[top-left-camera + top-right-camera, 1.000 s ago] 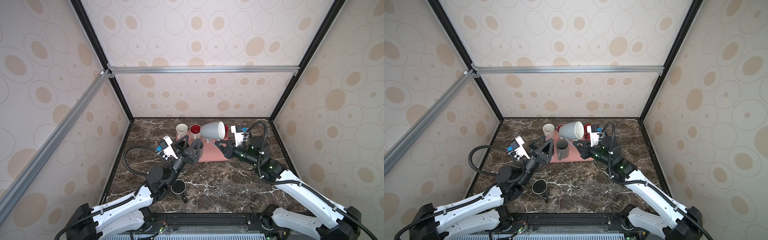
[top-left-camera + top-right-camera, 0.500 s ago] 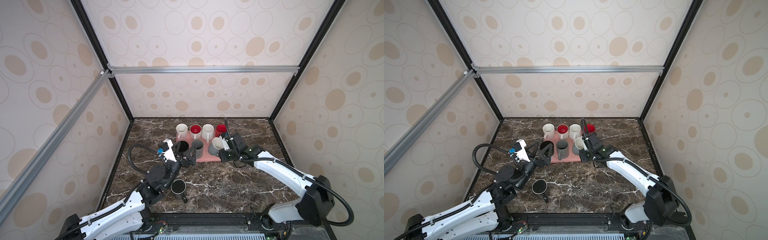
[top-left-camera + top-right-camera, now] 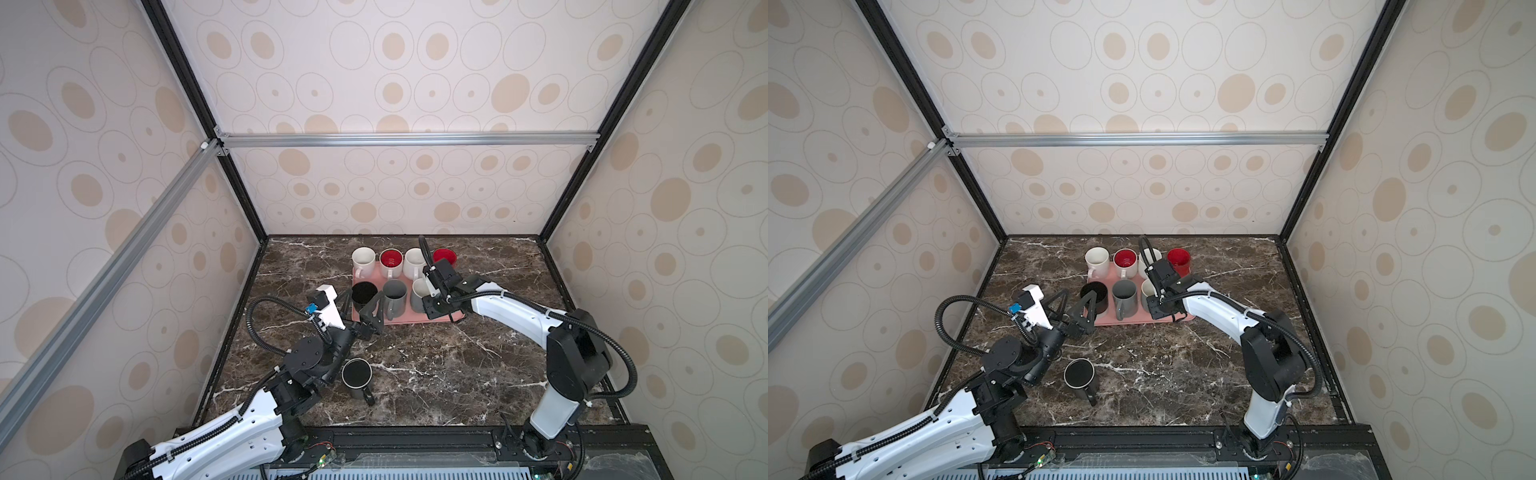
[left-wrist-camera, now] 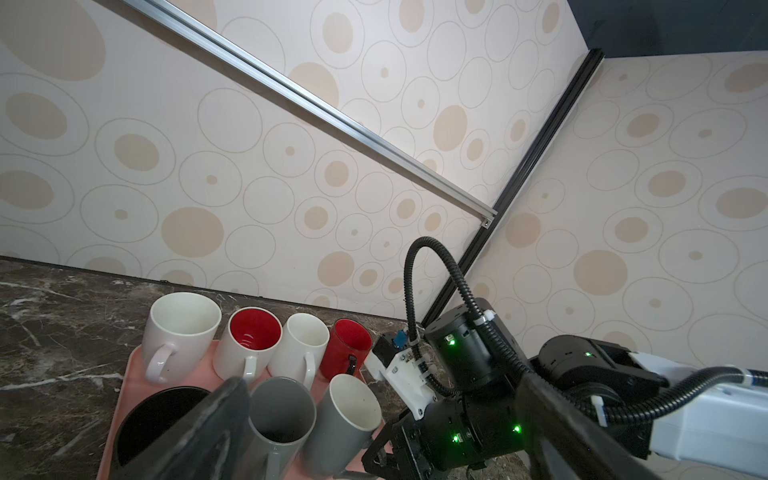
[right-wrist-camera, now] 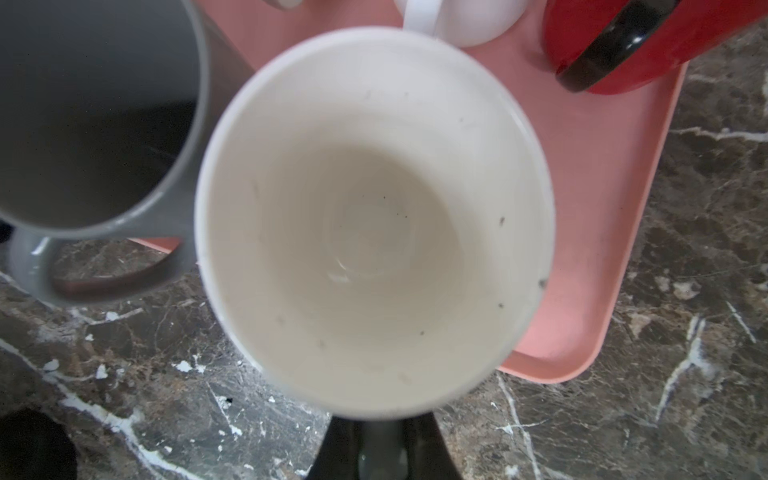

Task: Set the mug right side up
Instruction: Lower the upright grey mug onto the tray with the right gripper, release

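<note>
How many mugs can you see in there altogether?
8. Pink tray, back row: cream mug, red-lined white mug, white mug, red mug. Front row: black mug, grey mug, white-lined grey mug. On the table, apart: lone black mug. None seems fully hidden.

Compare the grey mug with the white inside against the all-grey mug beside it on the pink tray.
Inside: the white-lined mug is cream-white within; the all-grey mug is grey throughout.
Grip: the right gripper is shut at the white-lined mug, apparently on its handle; the all-grey mug is free, its handle overhanging the edge of the pink tray.
Both are upright, mouths up, side by side in the tray's front row.
</note>
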Controlling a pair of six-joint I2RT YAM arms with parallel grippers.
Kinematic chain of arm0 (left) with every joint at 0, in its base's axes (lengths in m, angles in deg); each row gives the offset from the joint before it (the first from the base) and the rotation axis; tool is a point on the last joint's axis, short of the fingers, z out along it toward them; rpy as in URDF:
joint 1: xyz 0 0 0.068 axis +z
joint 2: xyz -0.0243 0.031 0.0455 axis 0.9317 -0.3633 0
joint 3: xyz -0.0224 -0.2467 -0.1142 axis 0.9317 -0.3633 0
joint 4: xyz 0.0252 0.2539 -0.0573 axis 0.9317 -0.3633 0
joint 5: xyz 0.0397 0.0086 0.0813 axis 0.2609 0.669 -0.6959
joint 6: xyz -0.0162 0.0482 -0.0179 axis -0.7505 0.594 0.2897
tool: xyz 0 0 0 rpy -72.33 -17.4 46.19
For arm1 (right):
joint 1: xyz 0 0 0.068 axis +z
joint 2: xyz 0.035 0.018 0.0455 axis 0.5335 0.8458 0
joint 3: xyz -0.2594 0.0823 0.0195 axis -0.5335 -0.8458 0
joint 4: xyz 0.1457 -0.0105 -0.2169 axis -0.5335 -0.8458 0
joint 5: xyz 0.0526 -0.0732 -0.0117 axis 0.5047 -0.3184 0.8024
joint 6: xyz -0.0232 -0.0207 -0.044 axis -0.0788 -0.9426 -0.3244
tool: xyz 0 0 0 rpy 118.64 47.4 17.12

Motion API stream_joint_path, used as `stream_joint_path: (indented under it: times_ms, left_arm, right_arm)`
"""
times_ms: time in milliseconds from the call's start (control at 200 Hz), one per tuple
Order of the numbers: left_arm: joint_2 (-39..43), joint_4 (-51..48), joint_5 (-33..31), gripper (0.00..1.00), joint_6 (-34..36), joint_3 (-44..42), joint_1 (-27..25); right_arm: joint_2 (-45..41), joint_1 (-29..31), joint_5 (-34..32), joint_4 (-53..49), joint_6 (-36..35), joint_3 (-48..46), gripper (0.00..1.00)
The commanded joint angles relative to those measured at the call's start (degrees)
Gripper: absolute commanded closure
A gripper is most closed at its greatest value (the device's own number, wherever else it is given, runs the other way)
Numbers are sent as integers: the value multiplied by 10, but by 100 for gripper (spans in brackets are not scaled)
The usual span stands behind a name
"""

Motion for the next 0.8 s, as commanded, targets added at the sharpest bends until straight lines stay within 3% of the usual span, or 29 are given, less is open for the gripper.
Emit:
stream_joint_path:
  times_ms: [0,355,520,795]
  left_arm:
    - [10,-9,-13,1,3,-1,5]
    - [11,-9,-12,1,1,-3,4]
    - [9,-11,-15,1,-2,-5,4]
    - [5,-13,-14,1,-3,-2,4]
  right_arm:
    - [5,2,-10,3,-9,25,100]
    - [32,4,-25,-12,1,43,100]
    - [38,9,-19,-15,5,45,80]
    - [31,14,-11,-6,11,40,74]
